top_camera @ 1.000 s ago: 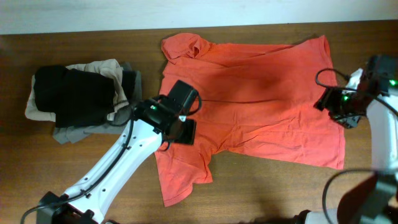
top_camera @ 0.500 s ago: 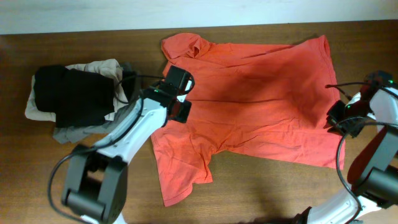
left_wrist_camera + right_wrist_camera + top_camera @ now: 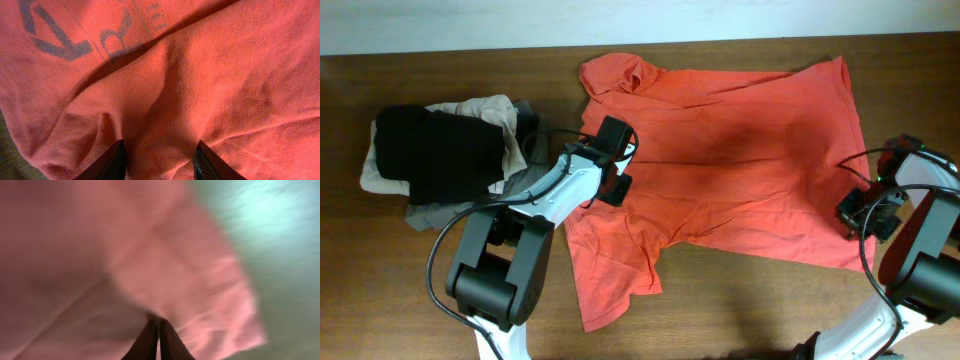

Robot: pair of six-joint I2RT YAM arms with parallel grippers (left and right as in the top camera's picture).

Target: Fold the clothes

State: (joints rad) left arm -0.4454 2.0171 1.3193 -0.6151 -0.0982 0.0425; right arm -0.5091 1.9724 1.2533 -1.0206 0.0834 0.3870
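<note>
Your right gripper (image 3: 159,339) now has its fingers pressed together at the 3 o'clock hem of the shirt (image 3: 740,160). Blur hides whether any cloth is caught. A second ago it sat higher on that edge with its fingers apart, so it has slid toward 6 o'clock.

Your left gripper (image 3: 160,164) has its fingers spread, with a ridge of red cloth bunched between them, near the dark lettering (image 3: 82,37). It has climbed toward 12 o'clock along the shirt's 9 o'clock side.

The shirt lies spread flat on the table (image 3: 750,310) from centre to 3 o'clock and has not moved. The folded pile (image 3: 440,155) stays at 9 o'clock.
</note>
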